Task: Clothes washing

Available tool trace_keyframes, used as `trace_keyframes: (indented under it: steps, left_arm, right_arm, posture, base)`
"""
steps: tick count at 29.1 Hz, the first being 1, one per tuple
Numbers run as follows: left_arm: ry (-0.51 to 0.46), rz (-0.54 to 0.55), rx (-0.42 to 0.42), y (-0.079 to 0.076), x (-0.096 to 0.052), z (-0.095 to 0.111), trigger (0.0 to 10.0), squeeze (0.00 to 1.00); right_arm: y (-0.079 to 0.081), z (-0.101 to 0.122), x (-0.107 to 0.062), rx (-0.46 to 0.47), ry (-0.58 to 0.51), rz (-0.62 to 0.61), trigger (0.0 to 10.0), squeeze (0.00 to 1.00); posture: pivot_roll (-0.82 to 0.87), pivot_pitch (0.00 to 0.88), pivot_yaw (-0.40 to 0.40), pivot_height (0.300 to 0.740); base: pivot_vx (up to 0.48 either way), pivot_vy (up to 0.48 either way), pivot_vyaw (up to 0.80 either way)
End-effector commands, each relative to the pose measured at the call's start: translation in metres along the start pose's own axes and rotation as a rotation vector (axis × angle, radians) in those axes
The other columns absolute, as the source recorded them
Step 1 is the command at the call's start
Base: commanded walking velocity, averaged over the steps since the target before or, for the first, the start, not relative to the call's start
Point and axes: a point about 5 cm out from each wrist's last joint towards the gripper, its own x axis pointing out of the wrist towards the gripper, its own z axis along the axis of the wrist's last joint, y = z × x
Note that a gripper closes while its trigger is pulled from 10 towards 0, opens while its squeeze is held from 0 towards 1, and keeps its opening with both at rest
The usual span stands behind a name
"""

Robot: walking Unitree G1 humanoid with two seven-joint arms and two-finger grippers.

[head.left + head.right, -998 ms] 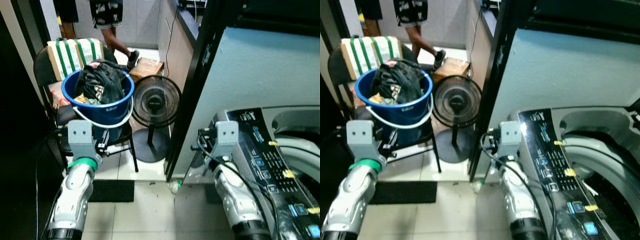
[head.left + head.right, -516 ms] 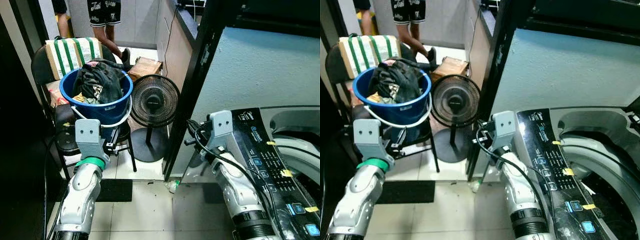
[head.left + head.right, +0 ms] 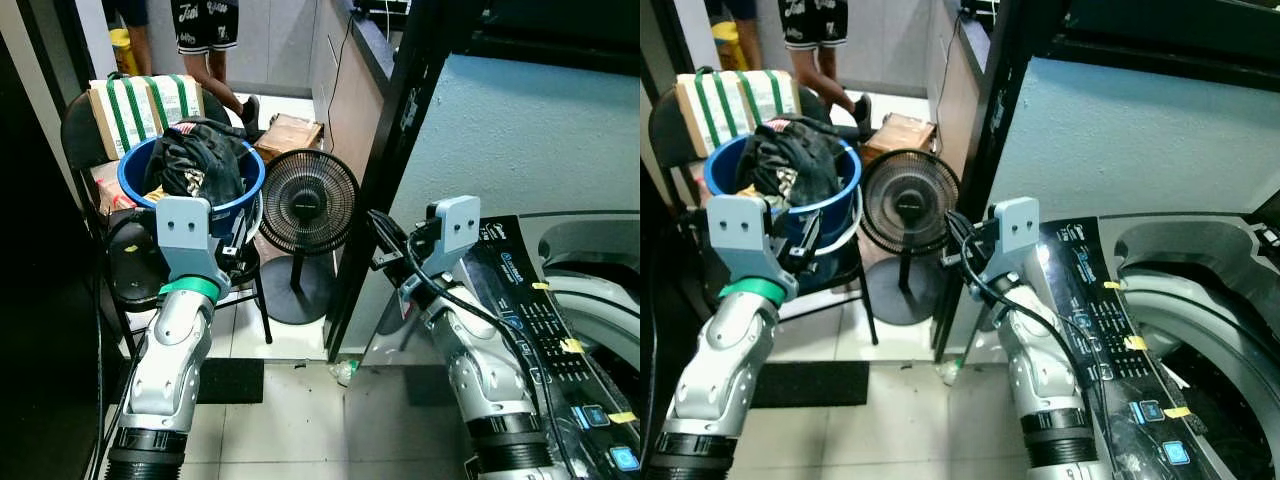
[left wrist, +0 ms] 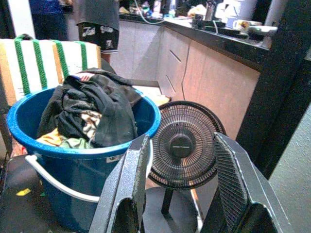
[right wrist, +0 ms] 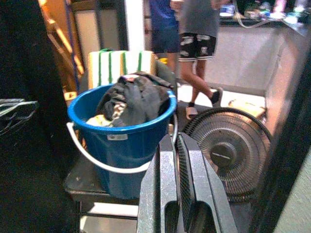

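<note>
In the upper left of the head views, a blue bucket (image 3: 210, 195) with a white handle sits on a black chair (image 3: 135, 262), heaped with dark clothes (image 3: 205, 160) that rise above its rim, with a bit of lighter fabric showing among them. Behind the bucket, a cardboard box with green straps (image 3: 145, 105) leans against the chair back. Just beside the chair, near the centre of the frame, stands a black floor fan (image 3: 308, 205) on the tiled floor, and a small brown box (image 3: 290, 132) lies on the floor behind it. The bare legs of a person (image 3: 212, 55) in dark printed shorts show along the top edge. At the lower right is the washing machine (image 3: 560, 320), with its black control panel and its open tub at the right edge. The left gripper (image 4: 182, 189) is raised in front of the bucket, close to its near rim, and in its wrist view the two black fingers stand well apart, with the bucket's side and the fan seen between them. The right gripper (image 5: 177, 189) is lifted at centre right, beside the dark door frame and in front of the washer's corner; in its wrist view its fingers lie pressed together, holding nothing, pointed toward the bucket and the fan.
</note>
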Motion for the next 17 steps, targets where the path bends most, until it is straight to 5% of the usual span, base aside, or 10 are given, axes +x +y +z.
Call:
trace_keyframes:
  steps: [1,10,17]
  left_arm:
    - [0.008,-0.003,-0.008,-0.0018,-0.0008,-0.0011,10.0,0.0]
    - [0.002,-0.007,-0.006,-0.0027,-0.0004,0.0008,10.0,0.0]
    - [0.006,-0.022,0.039,-0.0025,-0.0022,0.0001,10.0,0.0]
  right_arm:
    - [0.0025,0.0017,-0.0001,-0.038,-0.009,0.037,10.0,0.0]
    - [0.0072,0.0044,0.0008,-0.087,-0.021,0.091,10.0,0.0]
    - [0.0062,-0.0009,0.0,-0.085,0.012,0.076,10.0,0.0]
  posture:
    - [0.02,0.0,-0.068,0.74]
    - [0.02,0.0,-0.069,0.74]
    - [0.04,0.0,-0.071,0.74]
  base:
    - [0.405,0.0,0.8]
    - [0.425,0.0,0.76]
    - [0.439,0.0,0.0]
